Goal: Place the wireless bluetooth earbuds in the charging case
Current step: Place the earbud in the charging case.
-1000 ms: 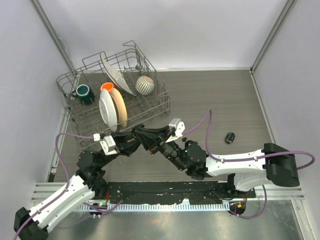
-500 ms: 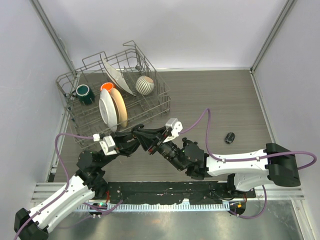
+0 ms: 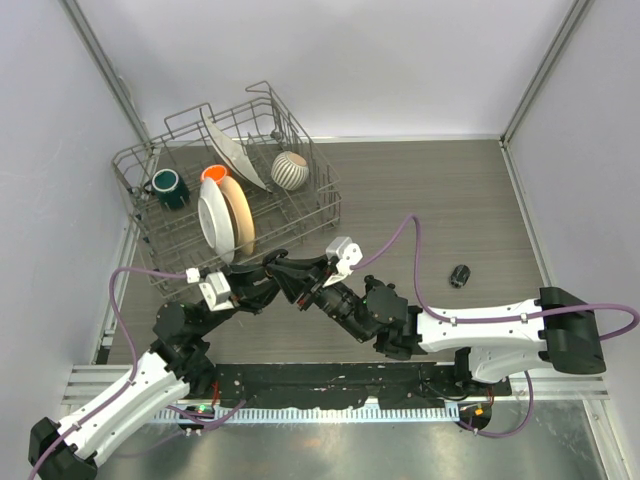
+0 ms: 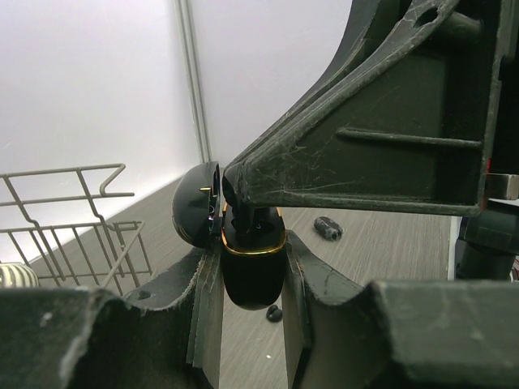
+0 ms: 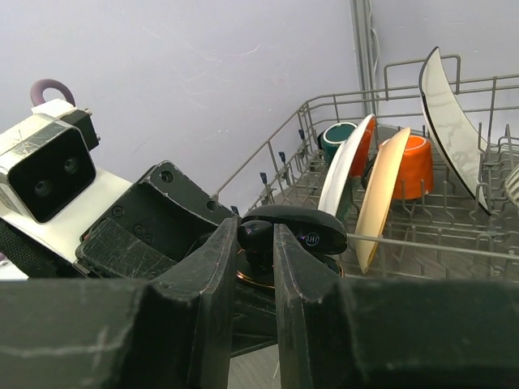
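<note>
**Two arms meeting tip to tip near mid-table**

Overhead view. The left gripper (image 3: 280,272) and the right gripper (image 3: 308,278) meet near the middle of the table (image 3: 440,200), a little toward its near edge. What they hold is lost among the dark fingers here. A dark object (image 3: 459,275) lies toward the right edge, well apart from both arms. A wire dish rack (image 3: 322,215) fills the far left corner. It holds a green mug (image 3: 166,187), an orange cup (image 3: 213,173), upright plates (image 3: 215,222) and a ribbed bowl (image 3: 290,171).

Left wrist view. The left gripper is clamped on the case (image 4: 251,285), one finger on each side of its lower shell, raised above the table. The case is open: a gold rim rings its mouth, and the lid (image 4: 193,204) is swung back to the left. A finger of the right gripper reaches in from the upper right, its tip just over the mouth. Beyond lie the dark object and, nearer, a loose earbud (image 4: 274,313), both on the table.

Right wrist view. The right gripper is drawn narrow, pinching a held earbud (image 5: 255,232) between its fingertips, directly above the gold rim. Whether the bud touches its seat cannot be told. The lid juts out to the right of the fingers, and the left gripper's body sits at the left. The dish rack stands behind.
</note>
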Controlling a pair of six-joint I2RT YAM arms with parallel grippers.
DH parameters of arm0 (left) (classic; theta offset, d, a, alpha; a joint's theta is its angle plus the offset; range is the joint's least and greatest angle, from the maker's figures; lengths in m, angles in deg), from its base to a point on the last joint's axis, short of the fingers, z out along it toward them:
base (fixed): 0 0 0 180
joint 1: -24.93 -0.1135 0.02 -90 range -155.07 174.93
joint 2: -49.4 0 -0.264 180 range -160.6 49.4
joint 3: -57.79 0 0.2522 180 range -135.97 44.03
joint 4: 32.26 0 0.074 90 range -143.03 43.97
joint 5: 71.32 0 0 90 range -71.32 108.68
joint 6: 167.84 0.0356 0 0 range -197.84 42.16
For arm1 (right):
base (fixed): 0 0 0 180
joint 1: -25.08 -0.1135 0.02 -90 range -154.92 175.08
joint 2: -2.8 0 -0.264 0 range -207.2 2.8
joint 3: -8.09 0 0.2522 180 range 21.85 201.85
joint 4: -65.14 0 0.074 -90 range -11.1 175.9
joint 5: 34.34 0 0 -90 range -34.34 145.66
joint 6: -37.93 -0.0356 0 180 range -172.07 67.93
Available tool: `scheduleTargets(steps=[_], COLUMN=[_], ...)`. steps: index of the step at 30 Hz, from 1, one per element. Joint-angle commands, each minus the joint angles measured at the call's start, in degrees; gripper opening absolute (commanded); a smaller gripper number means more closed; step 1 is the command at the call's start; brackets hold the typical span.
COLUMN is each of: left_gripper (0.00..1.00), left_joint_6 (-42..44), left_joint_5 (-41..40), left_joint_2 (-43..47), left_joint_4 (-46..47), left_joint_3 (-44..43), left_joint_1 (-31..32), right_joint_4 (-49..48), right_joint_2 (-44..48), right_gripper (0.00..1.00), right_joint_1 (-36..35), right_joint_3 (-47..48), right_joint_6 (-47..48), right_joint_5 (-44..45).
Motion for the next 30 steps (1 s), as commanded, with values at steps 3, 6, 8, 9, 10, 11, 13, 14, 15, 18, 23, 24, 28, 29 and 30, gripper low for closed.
scheduleTargets(steps=[3,6,8,9,10,11,13,14,15,18,23,24,28,29,30], left_gripper=[0.0,0.0,0.0,0.0,0.0,0.0,0.0,0.0,0.0,0.0,0.0,0.0,0.0,0.0,0.0], left_joint_6=[0.87,0.88,0.88,0.88,0.88,0.88,0.88,0.88,0.88,0.79,0.61,0.61,0.87,0.88,0.96], left_joint_5=[-0.59,-0.51,-0.59,-0.59,-0.5,-0.5,-0.42,-0.33,-0.24,-0.06,0.55,0.38,0.11,0.11,0.02], left_joint_2=[0.77,0.68,0.68,0.59,0.59,0.42,0.42,0.24,0.16,-0.02,-0.29,-0.37,-0.29,-0.2,-0.2], left_joint_4=[5.77,5.77,5.77,5.68,5.77,5.77,5.77,5.77,5.77,5.95,5.86,5.86,5.51,5.42,5.33], left_joint_3=[-1.48,-1.48,-1.48,-1.48,-1.48,-1.48,-1.48,-1.48,-1.48,-1.39,-1.39,-1.39,-1.04,-1.12,-1.12], left_joint_1=[-0.08,-0.08,-0.08,-0.08,-0.08,-0.08,-0.08,-0.08,-0.08,-0.17,-0.08,-0.08,-0.08,-0.08,-0.08], right_joint_4=[4.43,4.43,4.35,4.26,4.17,4.26,4.0,3.91,3.82,3.56,3.12,3.46,4.0,3.21,1.29], right_joint_2=[1.49,1.49,1.58,1.66,1.84,1.84,1.93,2.1,2.19,2.54,2.63,2.63,3.07,3.24,3.51], right_gripper=[0.23,0.27,0.29,0.31,0.32,0.33,0.35,0.35,0.36,0.39,0.44,0.46,0.52,0.54,0.57], right_joint_1=[0.16,0.16,0.16,0.24,0.16,0.16,0.16,0.16,0.16,0.16,0.07,0.16,0.07,0.07,0.07], right_joint_3=[1.28,1.28,1.37,1.37,1.37,1.28,1.19,1.1,1.02,0.93,1.1,1.45,2.07,1.37,1.11], right_joint_6=[2.39,2.48,2.48,2.48,2.57,2.57,2.48,2.31,2.31,2.22,2.13,2.48,1.52,1.34,1.25], right_joint_5=[3.46,3.64,3.64,3.72,3.81,3.81,3.81,3.9,3.9,4.16,4.08,3.99,3.55,3.29,2.07])
